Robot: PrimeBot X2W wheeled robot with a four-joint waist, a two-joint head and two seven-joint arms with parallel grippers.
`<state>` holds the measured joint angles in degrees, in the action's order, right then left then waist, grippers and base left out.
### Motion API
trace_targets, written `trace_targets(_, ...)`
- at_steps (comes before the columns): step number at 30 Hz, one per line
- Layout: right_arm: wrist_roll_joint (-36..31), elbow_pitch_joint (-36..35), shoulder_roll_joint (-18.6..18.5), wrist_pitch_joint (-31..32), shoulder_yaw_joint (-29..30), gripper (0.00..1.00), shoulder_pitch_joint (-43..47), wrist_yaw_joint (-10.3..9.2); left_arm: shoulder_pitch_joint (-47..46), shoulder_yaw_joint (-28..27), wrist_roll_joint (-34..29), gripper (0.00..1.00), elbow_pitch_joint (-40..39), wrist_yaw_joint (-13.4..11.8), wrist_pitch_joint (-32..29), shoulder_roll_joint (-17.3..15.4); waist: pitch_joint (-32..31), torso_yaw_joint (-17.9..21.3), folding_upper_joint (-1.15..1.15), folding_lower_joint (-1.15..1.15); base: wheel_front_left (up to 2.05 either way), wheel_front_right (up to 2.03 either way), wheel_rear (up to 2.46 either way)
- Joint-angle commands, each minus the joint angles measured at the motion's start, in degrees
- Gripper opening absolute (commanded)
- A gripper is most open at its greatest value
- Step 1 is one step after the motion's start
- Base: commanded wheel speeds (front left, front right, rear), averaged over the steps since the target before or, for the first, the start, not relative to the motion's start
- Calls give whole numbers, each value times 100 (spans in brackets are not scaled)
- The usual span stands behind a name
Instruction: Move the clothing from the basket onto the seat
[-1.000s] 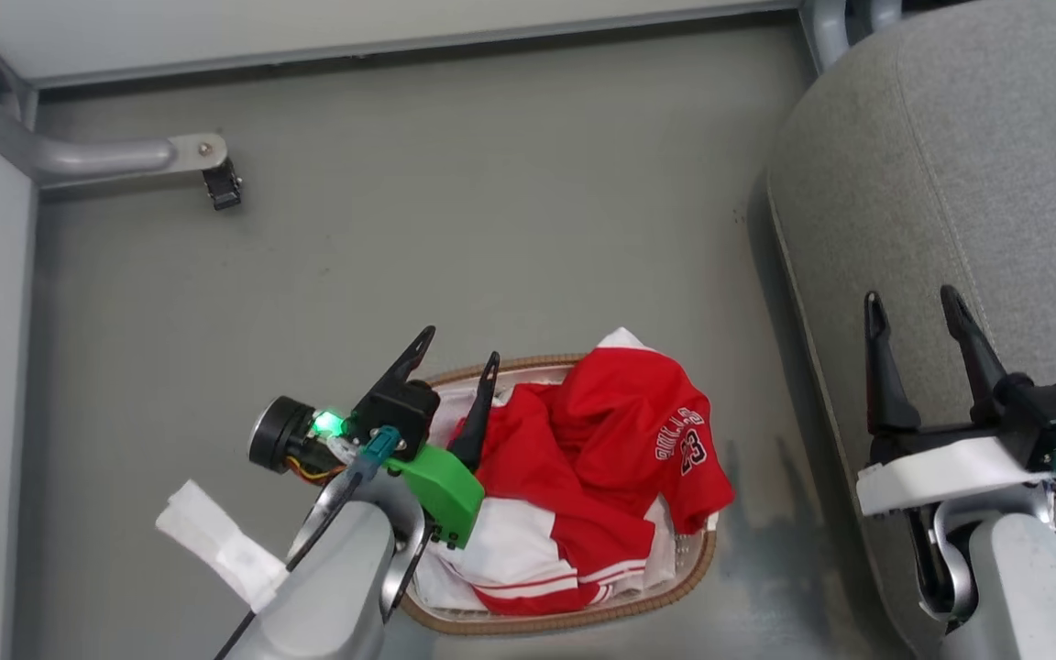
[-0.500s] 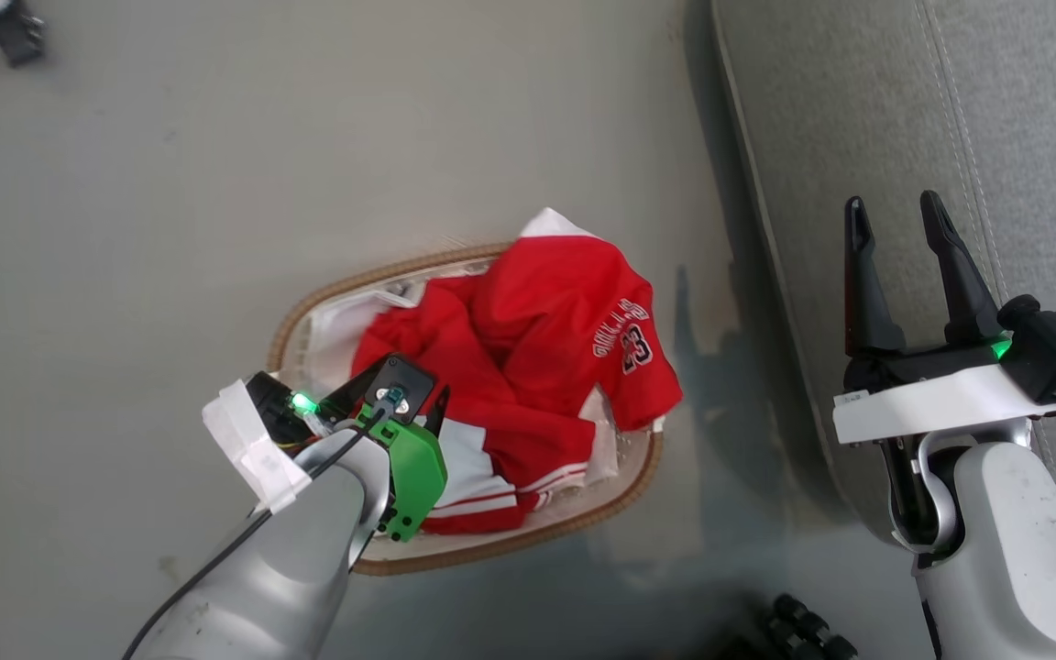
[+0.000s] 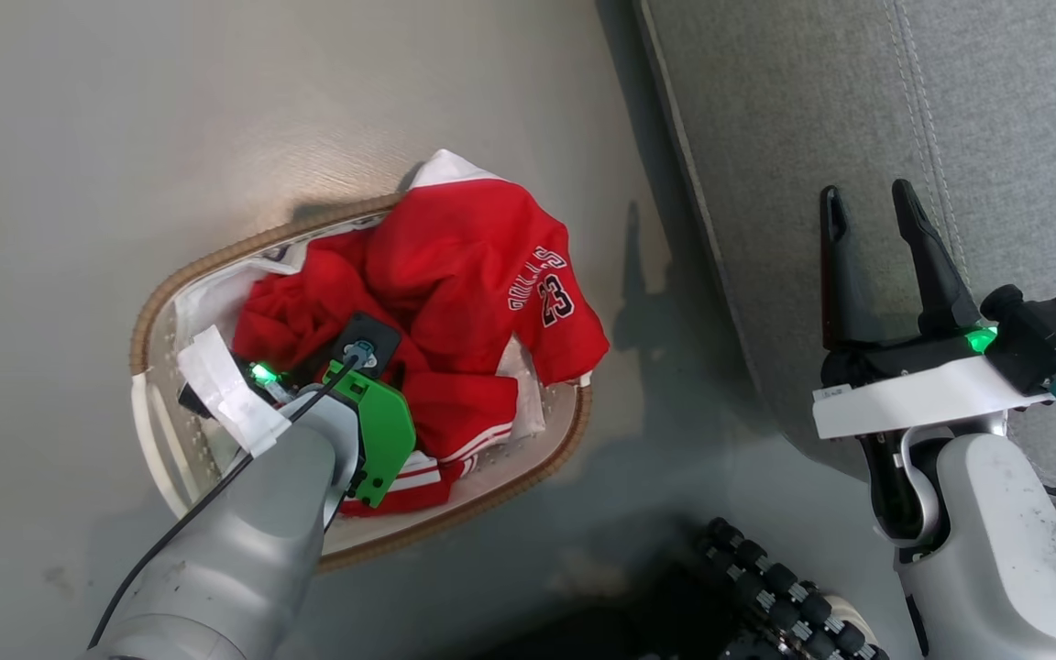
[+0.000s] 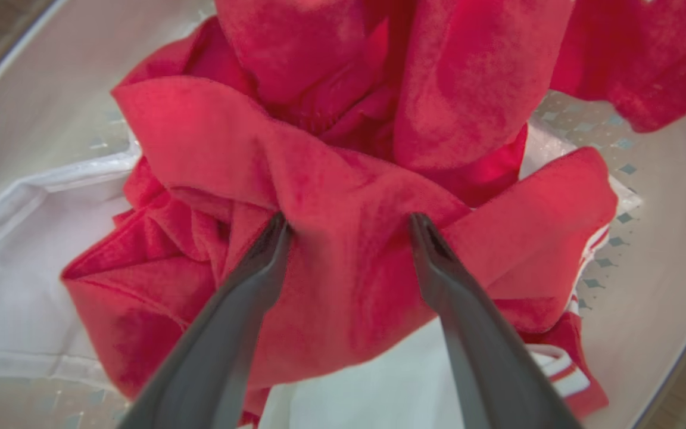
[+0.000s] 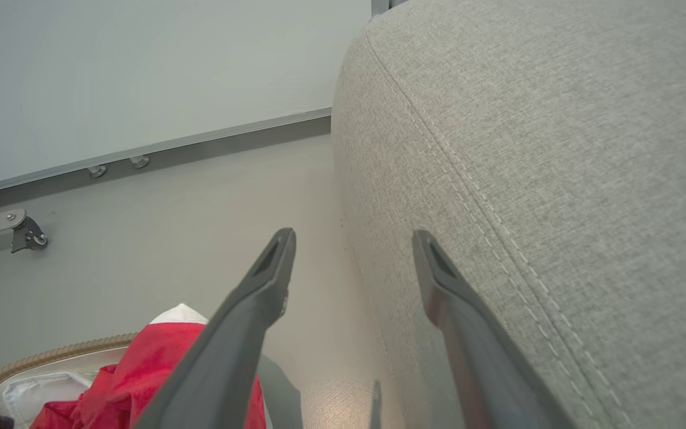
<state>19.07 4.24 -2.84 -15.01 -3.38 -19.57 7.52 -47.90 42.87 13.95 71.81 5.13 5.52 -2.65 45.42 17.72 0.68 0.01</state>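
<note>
Near basket (image 3: 244, 249): seat (image 3: 812, 110) right; black ribbed object (image 3: 766, 587) by seat.

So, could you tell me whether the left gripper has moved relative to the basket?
Yes. The left gripper went from the basket rim inward, down into the clothing, jaws open.

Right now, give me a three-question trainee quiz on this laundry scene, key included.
1. True or false: the left tool is shut on the red clothing in the basket.
2. Where is the right tool? A) open and empty by the edge of the seat; B) inside the basket; C) clamped on a garment.
3. Fill in: the jersey bears the number ___.
Key: 1 false, its fingers stand open astride a fold; 2 A; 3 23.
</note>
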Motion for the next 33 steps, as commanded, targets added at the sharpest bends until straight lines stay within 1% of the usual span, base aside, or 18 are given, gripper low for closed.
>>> trace_targets(1,27,2,-9,-26,-24,100,-86,-6,-115,13,24,87,21,29,-10,-40,125,132,-68,-1,0,0,0)
trace_targets(2,32,8,-9,-26,-35,100,-89,-6,-118,16,50,75,31,33,-5,-42,123,129,-68,-1,0,0,0)
trace_targets(3,31,11,-9,-26,-43,100,-93,-6,-98,13,83,42,50,35,-26,-42,117,122,-68,-1,0,0,0)
trace_targets(4,27,13,-10,-26,-50,100,-94,-6,-79,16,99,39,63,23,-49,-42,112,115,-68,-1,0,0,0)
trace_targets(5,20,11,-10,-26,-60,100,-96,-6,-62,19,124,12,78,-7,-76,-41,108,108,-68,-1,0,0,0)
trace_targets(6,16,6,-10,-26,-67,100,-100,-6,-52,8,141,0,96,-35,-70,-43,106,104,-68,-1,0,0,0)
trace_targets(9,9,-11,-11,-26,-82,100,-109,-6,-12,-17,191,0,139,-124,-41,-107,114,97,-68,-1,0,0,0)
trace_targets(12,-8,-3,-11,-26,-64,100,-99,-6,44,-41,227,0,153,-161,86,-132,97,70,-68,-1,0,0,0)
trace_targets(16,-65,67,-12,-27,2,100,-45,-6,145,-72,302,0,159,-104,417,-129,-34,-10,-68,-1,0,0,0)
trace_targets(22,-212,177,-13,-26,76,100,36,-6,306,-180,507,0,-11,-27,863,-100,-469,-152,-68,-1,0,0,0)
trace_targets(27,-403,277,-14,-26,190,100,223,-6,473,-293,559,0,-503,-15,979,-119,-1069,-376,-68,-1,0,0,0)
trace_targets(33,-687,393,-16,-26,296,100,493,-6,687,-288,359,0,-1494,20,969,-401,-1851,-642,-68,-1,0,0,0)
